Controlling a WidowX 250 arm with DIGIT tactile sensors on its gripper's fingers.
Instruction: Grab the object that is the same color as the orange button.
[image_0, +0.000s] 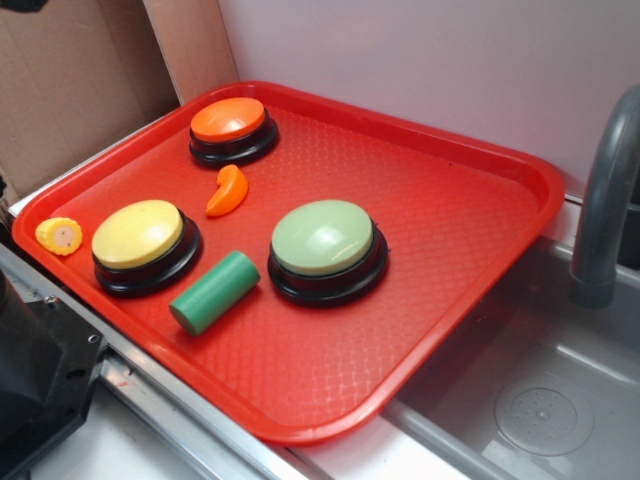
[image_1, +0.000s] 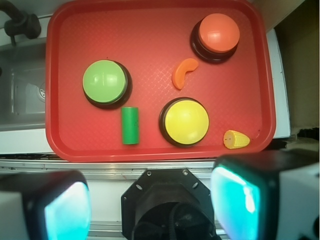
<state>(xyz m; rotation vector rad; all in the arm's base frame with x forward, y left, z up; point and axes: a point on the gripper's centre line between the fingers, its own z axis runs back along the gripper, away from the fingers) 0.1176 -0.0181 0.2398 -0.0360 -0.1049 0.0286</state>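
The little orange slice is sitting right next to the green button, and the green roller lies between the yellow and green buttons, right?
Not quite. The orange slice lies beside the orange button, not the green button; the exterior view shows it. The green roller does lie between the yellow button and the green one.

Mock kitchen bench in a lab. Grey toy-like sink (image_0: 540, 400) with drain and faucet (image_0: 605, 210) beside a red tray (image_0: 470, 250). Cardboard sheets (image_0: 70, 90) propped behind as backdrop, plain wall (image_0: 420, 60), metal rail (image_0: 180, 420) along the front edge.
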